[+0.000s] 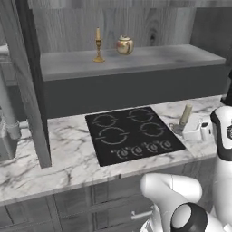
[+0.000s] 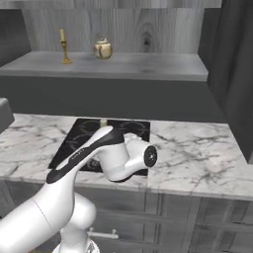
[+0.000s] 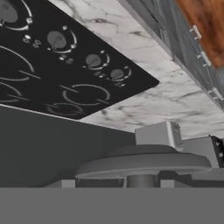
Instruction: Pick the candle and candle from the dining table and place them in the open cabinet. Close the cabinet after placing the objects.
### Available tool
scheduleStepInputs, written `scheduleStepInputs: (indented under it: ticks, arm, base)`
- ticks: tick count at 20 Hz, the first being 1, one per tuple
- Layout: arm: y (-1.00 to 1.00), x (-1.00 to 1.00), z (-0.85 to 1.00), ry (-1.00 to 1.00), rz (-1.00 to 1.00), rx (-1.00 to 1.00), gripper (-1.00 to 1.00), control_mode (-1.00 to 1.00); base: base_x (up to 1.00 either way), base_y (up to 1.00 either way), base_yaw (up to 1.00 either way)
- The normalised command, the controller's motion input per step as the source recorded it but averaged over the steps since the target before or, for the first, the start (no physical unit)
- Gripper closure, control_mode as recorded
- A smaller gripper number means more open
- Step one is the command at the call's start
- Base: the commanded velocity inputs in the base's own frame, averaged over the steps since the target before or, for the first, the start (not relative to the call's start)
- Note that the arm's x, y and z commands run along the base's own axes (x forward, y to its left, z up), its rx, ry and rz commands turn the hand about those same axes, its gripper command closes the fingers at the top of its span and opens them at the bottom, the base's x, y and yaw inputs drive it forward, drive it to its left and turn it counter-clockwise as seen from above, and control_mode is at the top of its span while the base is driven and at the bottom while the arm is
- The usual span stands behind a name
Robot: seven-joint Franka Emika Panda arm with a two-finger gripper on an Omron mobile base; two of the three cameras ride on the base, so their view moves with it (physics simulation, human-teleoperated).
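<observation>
The thin yellow taper candle (image 1: 98,44) (image 2: 63,45) stands in its gold candlestick on the shelf of the open dark grey cabinet (image 1: 149,63) (image 2: 148,66). My gripper (image 1: 180,128) (image 3: 131,180) hangs high over the marble counter, near the cooktop. It is shut on the grey metal base of the stubby pale-olive candle (image 1: 185,114) (image 2: 103,121), which leans. In the hand view the base's grey disc (image 3: 144,164) looms close in front. The base does not touch the counter. The dining table is out of view.
A round cream-and-gold lidded jar (image 1: 124,45) (image 2: 103,48) sits on the shelf right of the taper. The black cooktop (image 1: 131,133) (image 3: 52,74) lies in the counter below. One open cabinet door (image 1: 27,90) stands at the left, another (image 2: 237,74) at the right. Grey drawers (image 1: 99,204) run under the counter.
</observation>
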Motion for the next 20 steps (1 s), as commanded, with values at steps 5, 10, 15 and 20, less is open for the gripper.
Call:
scheduleStepInputs:
  ticks: [5, 10, 15, 20]
  arm:
    - [0.0, 0.0, 0.0, 0.0, 0.0, 0.0, 1.0, 1.0]
    - [0.0, 0.0, 0.0, 0.0, 0.0, 0.0, 1.0, 1.0]
    - [0.0, 0.0, 0.0, 0.0, 0.0, 0.0, 1.0, 1.0]
    - [0.0, 0.0, 0.0, 0.0, 0.0, 0.0, 1.0, 1.0]
  base:
    - [0.23, 0.54, -0.01]
    - [0.18, 0.13, 0.0]
    - [0.18, -0.29, 0.0]
    - [0.19, -0.55, 0.07]
